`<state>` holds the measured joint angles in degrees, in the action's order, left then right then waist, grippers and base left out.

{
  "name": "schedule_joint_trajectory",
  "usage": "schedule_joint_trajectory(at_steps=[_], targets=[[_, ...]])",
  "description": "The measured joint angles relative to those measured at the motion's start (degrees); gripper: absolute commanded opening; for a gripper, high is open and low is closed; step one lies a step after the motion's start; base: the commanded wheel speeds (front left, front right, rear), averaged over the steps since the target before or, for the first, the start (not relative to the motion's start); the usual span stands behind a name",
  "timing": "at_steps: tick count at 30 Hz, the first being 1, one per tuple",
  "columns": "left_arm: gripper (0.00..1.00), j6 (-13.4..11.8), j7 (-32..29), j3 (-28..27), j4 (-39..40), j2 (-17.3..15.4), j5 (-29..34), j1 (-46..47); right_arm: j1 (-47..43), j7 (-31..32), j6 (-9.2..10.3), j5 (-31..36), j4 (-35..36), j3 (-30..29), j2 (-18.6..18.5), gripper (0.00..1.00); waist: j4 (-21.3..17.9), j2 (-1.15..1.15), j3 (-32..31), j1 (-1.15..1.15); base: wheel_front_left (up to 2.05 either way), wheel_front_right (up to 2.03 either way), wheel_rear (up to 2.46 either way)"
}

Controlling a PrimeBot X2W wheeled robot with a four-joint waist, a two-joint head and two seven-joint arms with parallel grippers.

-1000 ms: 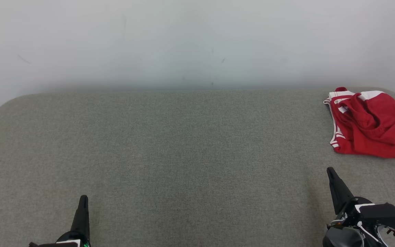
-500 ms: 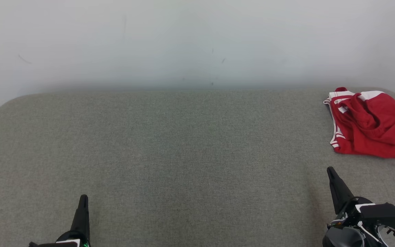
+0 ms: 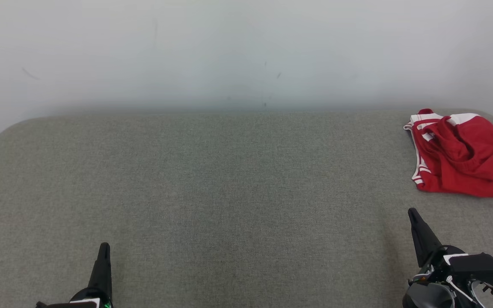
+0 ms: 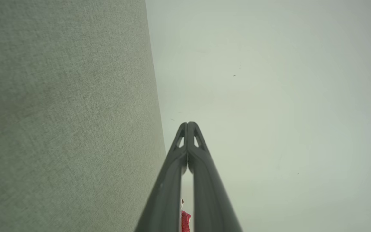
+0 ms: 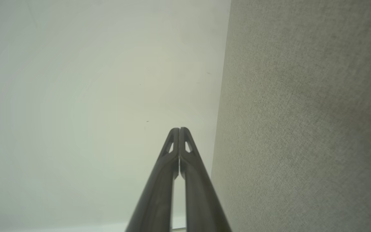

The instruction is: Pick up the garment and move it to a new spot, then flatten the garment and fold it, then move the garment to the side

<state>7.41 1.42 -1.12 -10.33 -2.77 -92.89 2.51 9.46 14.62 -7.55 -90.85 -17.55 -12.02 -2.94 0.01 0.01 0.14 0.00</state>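
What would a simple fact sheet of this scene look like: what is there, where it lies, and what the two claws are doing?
Surface: grey fabric-covered table against a pale wall
Clothing: red garment with white trim, bunched up at the table's far right
Left: left gripper shut, empty, at the near edge
Right: right gripper shut, empty, near the garment but apart from it
Contact: none

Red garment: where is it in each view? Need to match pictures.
Head view: garment at far right, on the back corner of the grey surface.
Left wrist view: red sliver at the bottom edge, between the fingers of the left gripper.
Right wrist view: grey surface right, wall left.
Shared landmark: the grey surface's edge against the wall.
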Motion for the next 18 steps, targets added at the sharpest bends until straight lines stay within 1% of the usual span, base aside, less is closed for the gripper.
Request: schedule_joint_trajectory(at_steps=[18], targets=[[0.0,0.0,0.0,0.0,0.0,0.0,0.0,0.0,0.0,0.0,0.0,0.0,0.0,0.0,0.0,0.0,0.0,0.0,0.0,0.0,0.0,0.0,0.0]])
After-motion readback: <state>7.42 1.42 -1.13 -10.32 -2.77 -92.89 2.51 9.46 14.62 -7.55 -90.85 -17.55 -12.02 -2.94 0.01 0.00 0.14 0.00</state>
